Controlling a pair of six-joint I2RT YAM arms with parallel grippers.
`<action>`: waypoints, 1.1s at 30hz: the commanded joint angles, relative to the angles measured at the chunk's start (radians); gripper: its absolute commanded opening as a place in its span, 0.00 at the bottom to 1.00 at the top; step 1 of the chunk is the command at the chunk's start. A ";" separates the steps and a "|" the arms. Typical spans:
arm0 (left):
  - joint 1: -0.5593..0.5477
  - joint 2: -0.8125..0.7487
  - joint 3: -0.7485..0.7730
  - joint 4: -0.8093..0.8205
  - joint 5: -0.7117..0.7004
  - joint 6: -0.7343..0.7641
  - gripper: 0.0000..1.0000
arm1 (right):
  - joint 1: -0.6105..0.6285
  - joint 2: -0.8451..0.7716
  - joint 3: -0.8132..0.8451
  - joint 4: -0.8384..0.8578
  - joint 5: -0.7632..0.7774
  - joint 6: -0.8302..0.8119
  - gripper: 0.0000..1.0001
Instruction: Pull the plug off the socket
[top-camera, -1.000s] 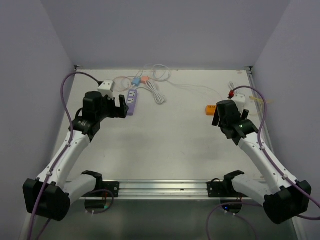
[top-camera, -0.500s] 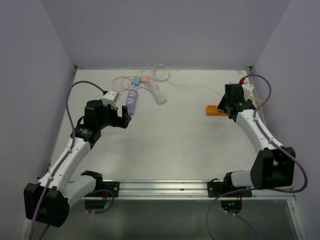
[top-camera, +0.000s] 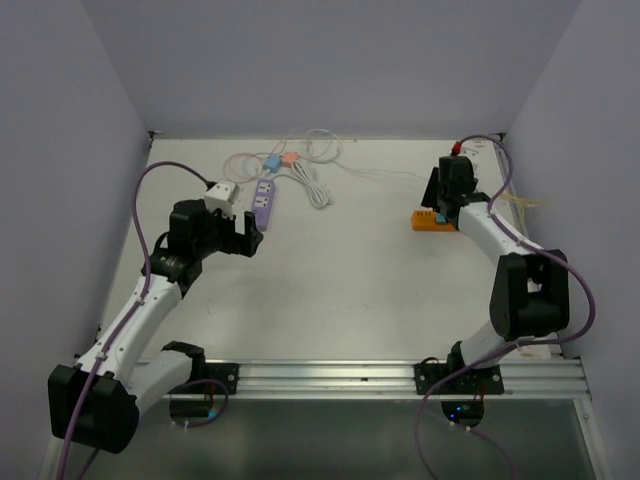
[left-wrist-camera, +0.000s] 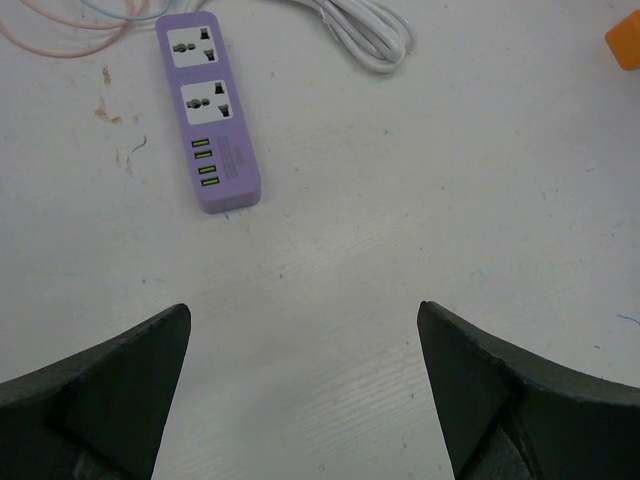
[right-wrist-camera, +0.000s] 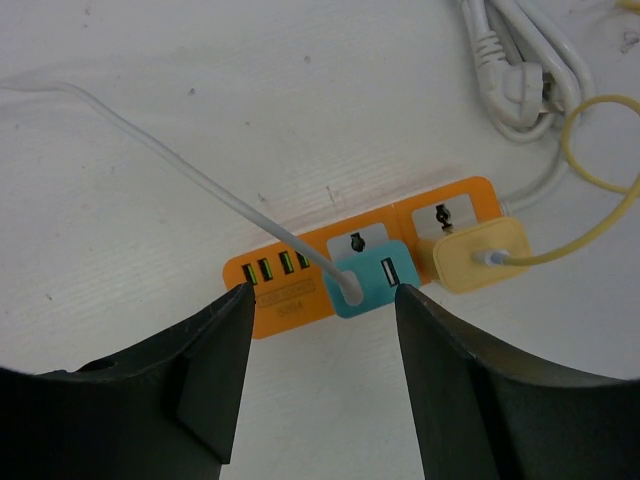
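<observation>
right gripper (right-wrist-camera: 322, 295) hangs tilted over the orange power strip (right-wrist-camera: 285, 293), jaws spread wide with nothing in them; in the wrist view its two black fingers (right-wrist-camera: 200, 370) sit one on each side of the teal plug (right-wrist-camera: 365, 280), and they look clear of it, though I can't say how high above it they are; the teal plug is seated in the strip's socket right next to the row of USB ports, with a white cable (right-wrist-camera: 180, 165) running out of it up and off to the left; one socket along there's a yellow plug (right-wrist-camera: 478, 255) seated too, its yellow cable (right-wrist-camera: 545, 256) curving away to the right; past the strip there's a bundle of thick white cord (right-wrist-camera: 520, 60) lying on the table (right-wrist-camera: 120, 250)

left gripper (left-wrist-camera: 303, 308) is also wide open and empty, hovering over bare tabletop; the purple power strip (left-wrist-camera: 208, 110) lies flat just ahead of it, two sockets and its USB ports facing up; thin pink cable (left-wrist-camera: 80, 45) next to its far end, more coiled white cord (left-wrist-camera: 365, 30) further right; from the top camera the purple strip is far left and the orange one far right, well apart
</observation>
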 joint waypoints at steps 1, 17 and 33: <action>0.008 0.002 0.017 0.046 0.025 0.020 0.99 | 0.002 0.041 0.058 0.079 -0.026 -0.057 0.62; 0.008 0.034 0.016 0.077 0.114 0.008 0.99 | 0.001 0.100 -0.002 -0.022 -0.049 0.037 0.56; 0.008 0.032 0.009 0.077 0.124 0.009 1.00 | -0.022 0.109 -0.011 -0.156 -0.059 0.121 0.54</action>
